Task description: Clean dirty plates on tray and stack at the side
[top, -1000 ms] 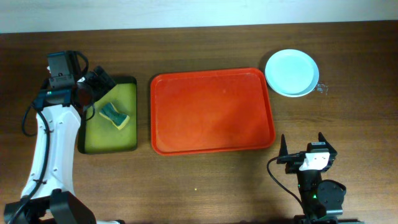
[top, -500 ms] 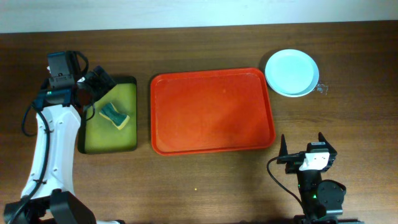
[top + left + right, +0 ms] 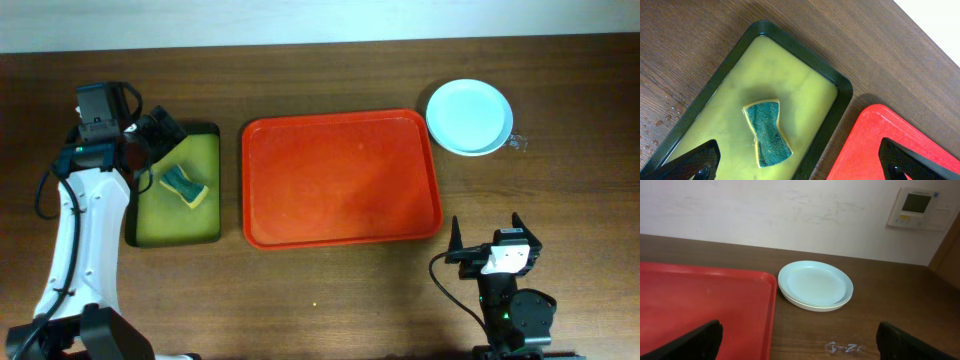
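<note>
One stack to note first: the plates (image 3: 469, 116), mint-blue on top, piled on the bare table (image 3: 300, 320) just beyond the far right corner of the tray (image 3: 340, 180). Seen from the right wrist as at least two rims, one nested in the other; cannot tell the exact count. Top face looking clean, no yellow smear visible. Put at the side, most likely, to keep washed plates apart from the washing place. Nothing lying on the red tray itself, so the task judged as finished or nearly finished.

Further left, just beside the red tray, the small yellow-green tray (image 3: 165, 215) with the sponge (image 3: 186, 186) lying flat near its middle, touched by no finger. Probably laid there to keep the wet off the table.

Above the far end of that small tray, the left gripper (image 3: 158, 136), jaws spread wide, pinching nothing. At the near right edge of the table, well apart from the plates, the right gripper (image 3: 485, 238), jaws likewise spread wide and empty, pointing toward the stack.
</note>
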Controlling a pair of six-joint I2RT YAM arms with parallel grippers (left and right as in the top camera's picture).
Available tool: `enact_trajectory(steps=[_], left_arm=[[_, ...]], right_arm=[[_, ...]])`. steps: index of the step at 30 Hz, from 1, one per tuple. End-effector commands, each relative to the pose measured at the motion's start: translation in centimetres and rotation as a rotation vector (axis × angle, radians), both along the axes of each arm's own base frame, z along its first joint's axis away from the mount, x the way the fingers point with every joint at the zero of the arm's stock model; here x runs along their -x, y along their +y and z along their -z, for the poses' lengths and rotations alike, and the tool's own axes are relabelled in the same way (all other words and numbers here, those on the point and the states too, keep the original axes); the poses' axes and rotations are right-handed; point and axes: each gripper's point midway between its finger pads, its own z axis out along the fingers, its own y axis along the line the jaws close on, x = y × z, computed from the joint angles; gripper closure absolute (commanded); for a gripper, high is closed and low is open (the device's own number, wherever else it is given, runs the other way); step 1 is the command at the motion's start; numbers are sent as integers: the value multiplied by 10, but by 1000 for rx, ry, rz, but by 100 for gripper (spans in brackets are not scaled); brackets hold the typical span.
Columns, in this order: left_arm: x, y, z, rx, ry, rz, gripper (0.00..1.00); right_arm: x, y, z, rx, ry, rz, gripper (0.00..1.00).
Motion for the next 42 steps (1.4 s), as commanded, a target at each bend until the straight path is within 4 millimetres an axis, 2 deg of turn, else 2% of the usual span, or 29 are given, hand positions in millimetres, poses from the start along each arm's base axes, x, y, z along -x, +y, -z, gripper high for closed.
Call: enact_trajectory(steps=[1, 9, 11, 14, 17, 21, 23, 26, 29, 34, 39, 42], left_arm=[[-2, 1, -4, -4, -9, 6, 1], [0, 3, -3, -13, 0, 0, 1], [14, 16, -2, -80, 48, -50, 1], [45, 22, -2, -123, 127, -79, 1], [70, 21, -7, -200, 118, -1, 1], [101, 7, -19, -272, -51, 88, 1], [117, -13, -21, -316, -204, 209, 1], [140, -25, -10, -359, -308, 287, 1], [146, -35, -1, -374, -397, 337, 1], [167, -27, 31, -439, -454, 273, 1], [174, -30, 33, -457, -544, 270, 1], [174, -43, 35, -504, -596, 345, 1]], right_arm=[[0, 1, 3, 6, 4, -7, 1], [0, 1, 4, 5, 5, -7, 1], [0, 1, 4, 5, 5, -7, 1], [0, 1, 3, 6, 4, -7, 1], [0, 1, 4, 5, 5, -7, 1], [0, 1, 3, 5, 4, -7, 1], [0, 1, 3, 6, 4, -7, 1], [0, 1, 4, 5, 5, -7, 1], [0, 1, 4, 5, 5, -7, 1], [0, 1, 4, 5, 5, -7, 1], [0, 1, 4, 5, 5, -7, 1], [0, 1, 4, 5, 5, -7, 1]])
